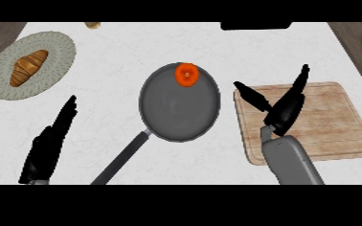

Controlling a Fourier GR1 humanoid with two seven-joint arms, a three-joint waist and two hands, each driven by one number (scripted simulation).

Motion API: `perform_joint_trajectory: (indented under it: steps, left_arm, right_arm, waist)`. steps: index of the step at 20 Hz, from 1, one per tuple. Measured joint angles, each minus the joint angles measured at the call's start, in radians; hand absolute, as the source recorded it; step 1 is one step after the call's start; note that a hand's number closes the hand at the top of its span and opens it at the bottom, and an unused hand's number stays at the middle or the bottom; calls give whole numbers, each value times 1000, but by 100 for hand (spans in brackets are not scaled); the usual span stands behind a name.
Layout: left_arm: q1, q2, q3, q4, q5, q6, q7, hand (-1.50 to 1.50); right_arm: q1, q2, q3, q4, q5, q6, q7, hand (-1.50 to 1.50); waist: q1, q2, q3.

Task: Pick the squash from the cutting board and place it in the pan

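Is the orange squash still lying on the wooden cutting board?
No, the orange squash sits inside the dark grey pan, near its far rim.

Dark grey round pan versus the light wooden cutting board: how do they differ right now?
The dark grey round pan has a long handle and holds the orange squash near its far rim. The light wooden cutting board is rectangular, carries nothing visible, and lies under the open right hand. Both lie flat on the counter.
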Motion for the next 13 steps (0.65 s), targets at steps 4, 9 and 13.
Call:
perform_joint_trajectory:
  steps: [4, 9, 13]
  left_arm:
    - [15, -5, 3, 0, -4, -2, -12, 0]
    - [2, -5, 12, -11, -4, -11, -1, 0]
    - [-9, -18, 9, 3, -18, -14, -4, 0]
  right_arm:
    - [230, -84, 14, -235, -15, 26, -11, -150]
    - [498, -182, 16, -526, -57, 66, -23, -150]
    - [667, -227, -15, -648, -173, 95, -135, -150]
  waist:
    - [0, 2, 0]
    - [3, 4, 0]
    - [9, 6, 1]
